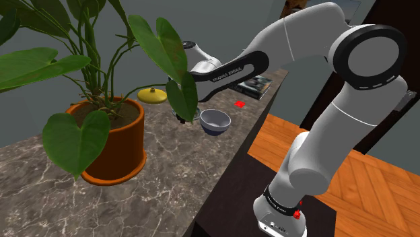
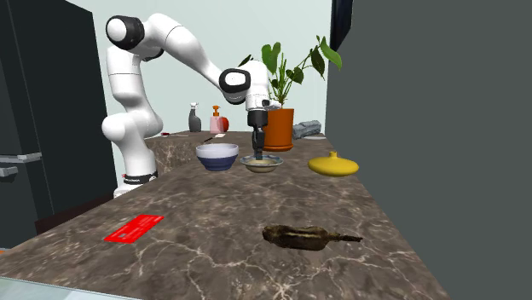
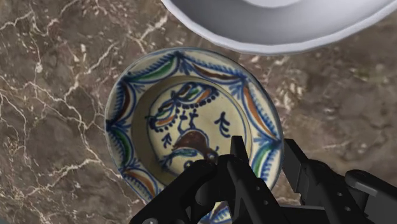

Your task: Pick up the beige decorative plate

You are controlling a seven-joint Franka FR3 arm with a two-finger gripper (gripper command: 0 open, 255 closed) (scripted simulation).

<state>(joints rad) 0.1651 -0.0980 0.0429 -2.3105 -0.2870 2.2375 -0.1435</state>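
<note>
Now we see the brown marble counter [image 2: 213, 256] across the lower frame, the white arm [image 2: 183, 47] reaching in from the upper left, then the blue-based bowl [image 2: 217, 157] at centre. Just right of it lies the cream painted plate [image 2: 262, 163], its rim pinched by the black gripper [image 3: 267, 151].

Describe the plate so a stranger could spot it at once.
On the marble counter, look near the orange plant pot. Between the bowl and the yellow vessel sits the plate: shallow, cream, painted in blue, green and brown.
</note>
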